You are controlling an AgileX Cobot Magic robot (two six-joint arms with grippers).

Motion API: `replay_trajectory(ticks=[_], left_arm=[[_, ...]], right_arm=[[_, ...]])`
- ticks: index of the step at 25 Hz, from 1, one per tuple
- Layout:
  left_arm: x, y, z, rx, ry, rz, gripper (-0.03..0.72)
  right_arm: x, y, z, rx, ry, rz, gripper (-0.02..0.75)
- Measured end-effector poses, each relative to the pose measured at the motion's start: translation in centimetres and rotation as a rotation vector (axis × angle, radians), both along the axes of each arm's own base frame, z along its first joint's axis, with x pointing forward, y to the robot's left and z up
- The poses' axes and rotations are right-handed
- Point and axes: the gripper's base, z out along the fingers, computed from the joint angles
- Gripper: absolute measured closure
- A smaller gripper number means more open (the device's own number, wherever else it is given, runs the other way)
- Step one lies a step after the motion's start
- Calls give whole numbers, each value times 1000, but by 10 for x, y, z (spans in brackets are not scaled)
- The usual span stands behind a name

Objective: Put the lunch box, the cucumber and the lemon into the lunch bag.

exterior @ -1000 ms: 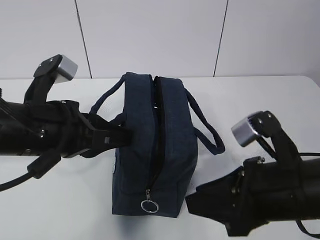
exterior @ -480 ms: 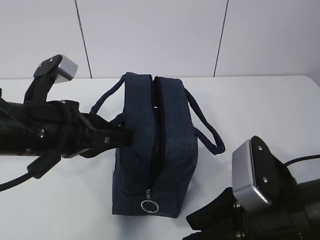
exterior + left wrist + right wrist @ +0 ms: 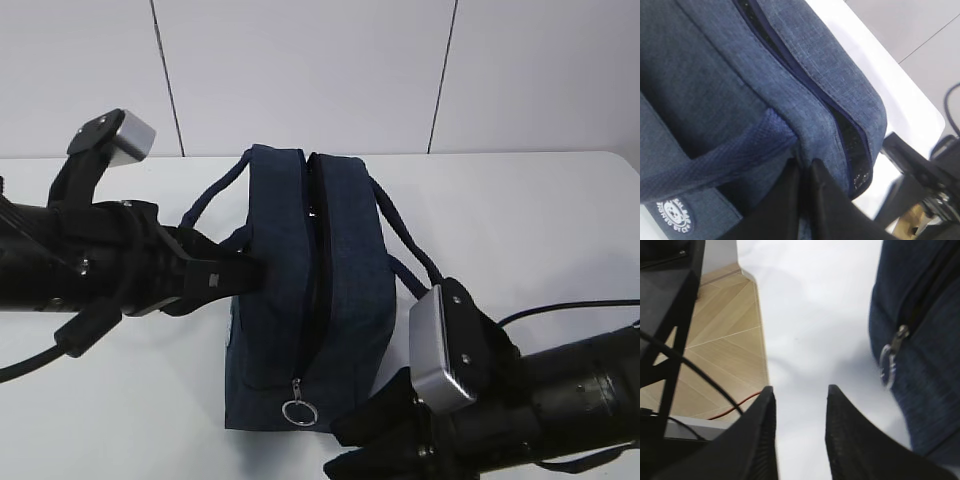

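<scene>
The dark navy lunch bag (image 3: 320, 300) stands in the middle of the white table, its top zipper open and the metal ring pull (image 3: 297, 412) hanging at its near end. My left gripper (image 3: 250, 270) is shut on the fabric of the bag's left side, beside the handle strap (image 3: 715, 160). My right gripper (image 3: 799, 390) is open and empty, low over the table at the bag's near right corner, close to the ring pull (image 3: 886, 365). The lunch box, the cucumber and the lemon are out of view.
The white table (image 3: 520, 210) stretches to the right of the bag. In the right wrist view its edge (image 3: 760, 340) runs along a wooden floor with a red cable (image 3: 735, 407) and a black frame (image 3: 670, 315).
My right arm has swung left and lower, bringing its open gripper beside the bag's near end. The left arm and the bag have not moved.
</scene>
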Motion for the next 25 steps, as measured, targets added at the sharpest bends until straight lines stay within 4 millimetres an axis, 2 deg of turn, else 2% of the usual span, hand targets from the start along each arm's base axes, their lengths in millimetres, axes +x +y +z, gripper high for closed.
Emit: replay_trajectory(ticks=[4, 9, 19, 25], left_arm=[[0, 0, 0, 0, 0, 0, 685], [0, 0, 0, 0, 0, 0, 686], [0, 0, 0, -1, 1, 1, 686], [0, 0, 0, -1, 1, 1, 686]], right_arm=[[17, 7, -4, -14, -42, 9, 496], [28, 8, -10, -66, -62, -17, 496], [38, 7, -13, -121, -84, -50, 496], [38, 8, -27, -152, -91, -15, 496]])
